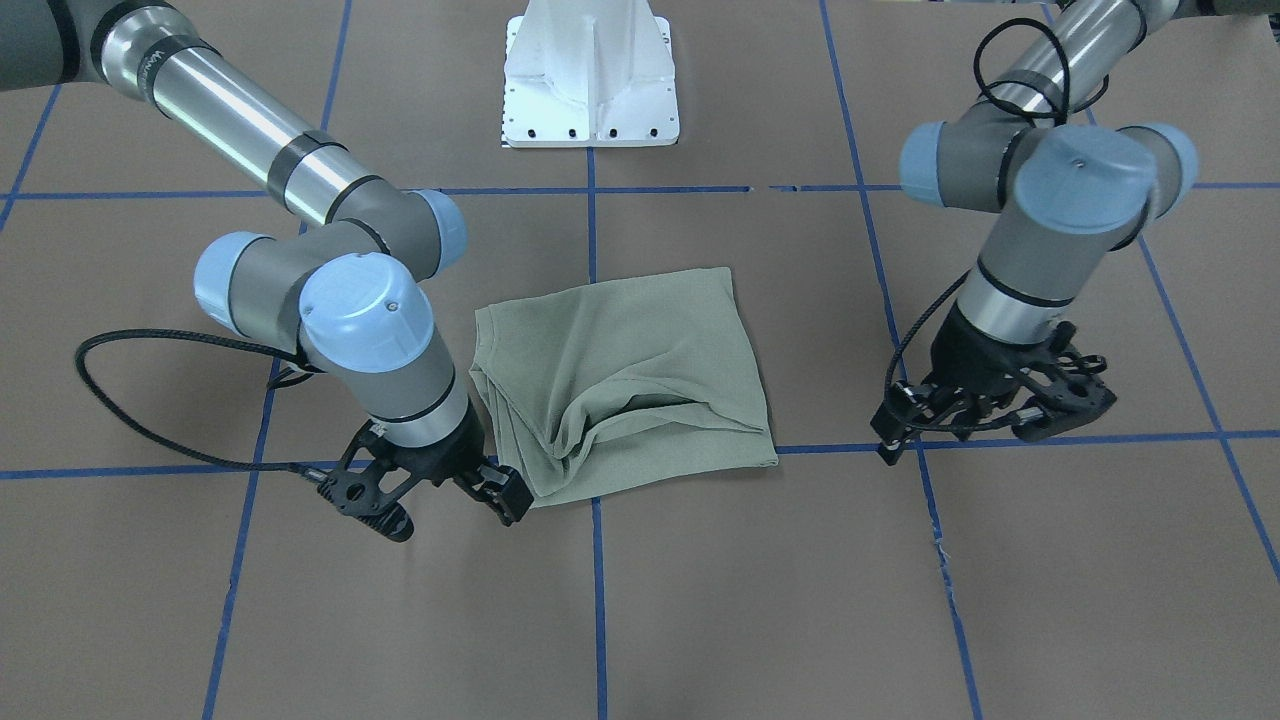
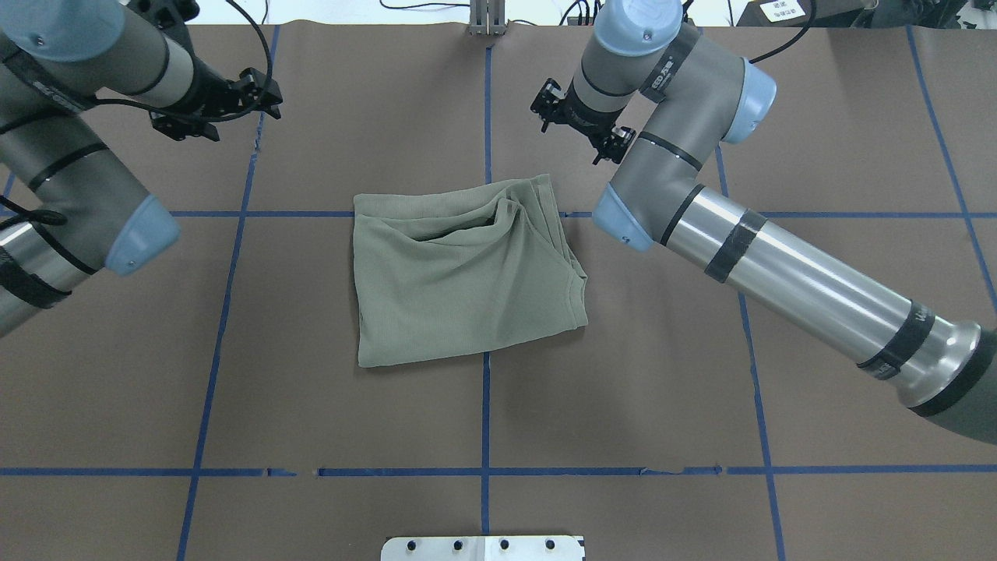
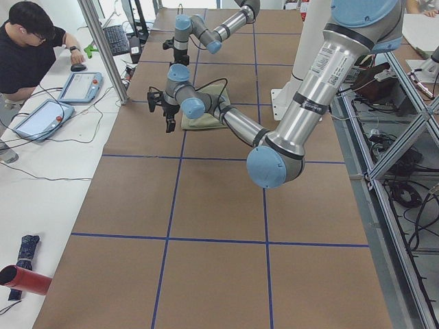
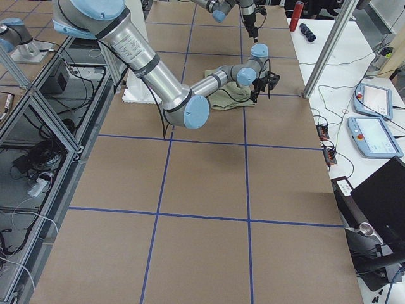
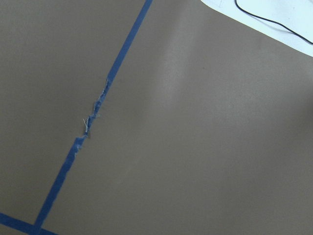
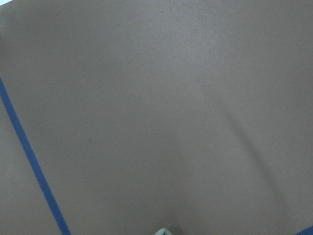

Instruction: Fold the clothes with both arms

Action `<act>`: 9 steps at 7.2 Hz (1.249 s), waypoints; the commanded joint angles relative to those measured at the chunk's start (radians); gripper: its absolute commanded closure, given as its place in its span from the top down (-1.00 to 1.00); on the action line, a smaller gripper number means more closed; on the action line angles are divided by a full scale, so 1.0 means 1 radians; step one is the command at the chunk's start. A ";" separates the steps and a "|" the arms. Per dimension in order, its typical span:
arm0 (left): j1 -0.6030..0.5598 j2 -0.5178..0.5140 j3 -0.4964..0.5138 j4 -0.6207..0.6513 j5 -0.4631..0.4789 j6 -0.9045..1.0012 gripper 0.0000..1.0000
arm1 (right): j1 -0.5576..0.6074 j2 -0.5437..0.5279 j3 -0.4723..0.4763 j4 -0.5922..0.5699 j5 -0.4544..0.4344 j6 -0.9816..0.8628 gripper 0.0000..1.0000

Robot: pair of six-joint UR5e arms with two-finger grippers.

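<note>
The sage-green shirt [image 1: 620, 370] lies folded into a rough rectangle at the table's middle, with a raised wrinkle along its far side in the overhead view [image 2: 459, 273]. My right gripper [image 1: 450, 512] is open and empty, just above the table beside the shirt's far right corner [image 2: 580, 125]. My left gripper [image 1: 980, 425] is open and empty, well apart from the shirt, over the table's far left [image 2: 226, 109]. Both wrist views show mostly brown paper and blue tape.
The white pedestal base [image 1: 590, 80] stands at the robot's side of the table. Blue tape lines [image 2: 485, 405] divide the brown paper. A seated operator [image 3: 27, 41] with tablets [image 3: 41, 116] is at a side table beyond the far edge.
</note>
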 commanded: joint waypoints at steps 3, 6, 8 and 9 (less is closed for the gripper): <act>-0.286 0.244 -0.075 0.007 -0.088 0.677 1.00 | 0.375 -0.259 0.070 -0.080 0.286 -0.804 1.00; -0.461 0.373 -0.052 0.059 -0.140 1.172 1.00 | 0.537 -0.408 0.120 -0.258 0.291 -1.404 1.00; -0.486 0.431 -0.058 0.061 -0.190 1.181 1.00 | 0.638 -0.529 0.158 -0.364 0.311 -1.639 1.00; -0.497 0.428 -0.063 0.059 -0.190 1.164 1.00 | 0.652 -0.560 0.209 -0.361 0.338 -1.632 1.00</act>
